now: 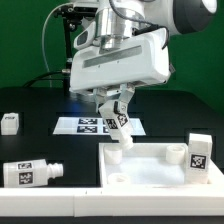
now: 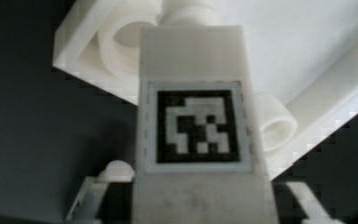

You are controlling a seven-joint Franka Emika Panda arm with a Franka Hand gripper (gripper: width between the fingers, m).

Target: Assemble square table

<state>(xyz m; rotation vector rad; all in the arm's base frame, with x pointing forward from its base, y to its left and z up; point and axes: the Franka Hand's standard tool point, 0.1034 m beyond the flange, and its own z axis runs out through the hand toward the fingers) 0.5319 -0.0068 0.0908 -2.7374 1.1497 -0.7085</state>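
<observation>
The square table top (image 1: 150,172), a white tray with a raised rim, lies at the front towards the exterior view's right. My gripper (image 1: 117,108) is shut on a white peg leg (image 1: 119,126) bearing a black-and-white tag. The leg hangs tilted, its lower end at the top's far rim, left of centre. In the wrist view the leg (image 2: 197,120) fills the middle between my fingers (image 2: 108,185), with the top's rim (image 2: 105,50) behind it. Whether the leg's end touches the top I cannot tell. A second leg (image 1: 200,153) stands upright on the top's right side.
A third leg (image 1: 30,172) lies on its side on the black table at the front left. A fourth leg (image 1: 10,122) lies end-on at the far left. The marker board (image 1: 85,125) lies behind the held leg.
</observation>
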